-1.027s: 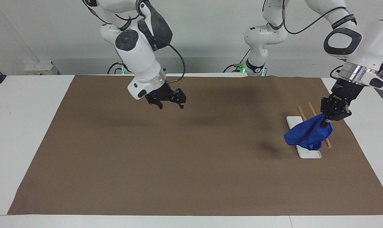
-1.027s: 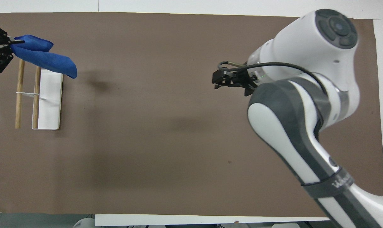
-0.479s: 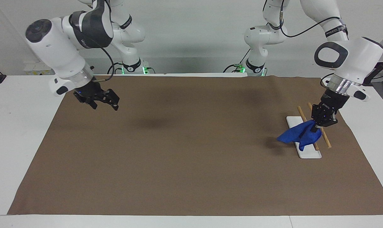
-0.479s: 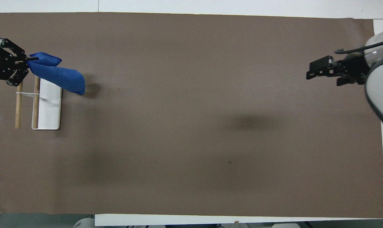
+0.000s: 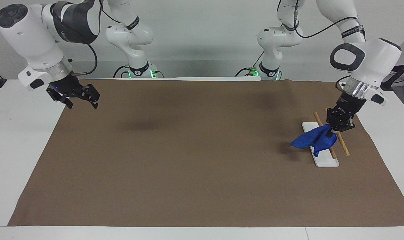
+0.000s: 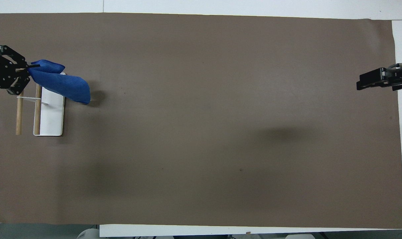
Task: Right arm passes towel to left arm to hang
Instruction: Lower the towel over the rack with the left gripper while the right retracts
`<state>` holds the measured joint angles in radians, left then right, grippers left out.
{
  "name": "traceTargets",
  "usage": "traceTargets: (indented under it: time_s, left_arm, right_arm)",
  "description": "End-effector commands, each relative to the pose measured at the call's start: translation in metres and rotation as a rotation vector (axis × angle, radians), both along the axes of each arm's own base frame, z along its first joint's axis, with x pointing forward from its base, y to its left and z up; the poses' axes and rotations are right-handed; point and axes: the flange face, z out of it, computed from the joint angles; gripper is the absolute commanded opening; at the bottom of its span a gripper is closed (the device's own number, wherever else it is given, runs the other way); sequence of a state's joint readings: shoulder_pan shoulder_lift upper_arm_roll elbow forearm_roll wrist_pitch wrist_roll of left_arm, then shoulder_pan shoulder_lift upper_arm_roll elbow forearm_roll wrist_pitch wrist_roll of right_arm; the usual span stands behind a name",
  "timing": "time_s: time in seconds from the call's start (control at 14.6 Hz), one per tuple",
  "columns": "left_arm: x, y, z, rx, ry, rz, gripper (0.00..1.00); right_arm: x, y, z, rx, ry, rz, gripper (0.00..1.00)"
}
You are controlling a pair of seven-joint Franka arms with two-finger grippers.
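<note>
My left gripper (image 5: pixel 331 132) is shut on one end of the blue towel (image 5: pixel 311 140). It holds the cloth low over the rack's two wooden bars (image 5: pixel 342 146) and white base (image 5: pixel 326 161). The towel's free end droops off the base's edge toward the middle of the table; from above the towel (image 6: pixel 59 84) covers the part of the rack base (image 6: pixel 51 118) farther from the robots, with the left gripper (image 6: pixel 27 68) beside the bars (image 6: pixel 19 116). My right gripper (image 5: pixel 82 104) hangs open and empty over the mat's edge at the right arm's end of the table, and shows again in the overhead view (image 6: pixel 362 83).
A brown mat (image 5: pixel 195 160) covers most of the white table (image 5: pixel 18 140). The rack stands near the mat's edge at the left arm's end. Both arm bases rise at the robots' side of the table.
The right arm has swung from over the middle of the mat out to its own end of the table, still open. The left gripper has lowered the towel closer onto the rack.
</note>
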<state>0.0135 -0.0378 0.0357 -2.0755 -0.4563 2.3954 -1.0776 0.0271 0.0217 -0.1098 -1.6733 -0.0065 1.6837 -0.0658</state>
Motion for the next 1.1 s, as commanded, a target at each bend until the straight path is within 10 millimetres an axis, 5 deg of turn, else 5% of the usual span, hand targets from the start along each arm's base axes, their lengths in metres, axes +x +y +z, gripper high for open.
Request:
traceTargets:
  time_s: [0.0,0.34,1.03]
  left_arm:
    - [-0.016,0.041,-0.001,0.04,-0.026,-0.009,0.02]
    - [-0.022,0.082,0.001,0.088,-0.064,-0.034,0.02]
    - [-0.015,0.109,0.017,0.174,-0.202,0.033,0.02]
  right_arm:
    - [-0.003,-0.002,0.001,-0.032,0.007,0.022,1.0]
    - [-0.004,-0.002,0.0,-0.031,0.013,0.022,1.0]
    - [-0.004,-0.001,0.0,-0.031,0.016,0.021,1.0]
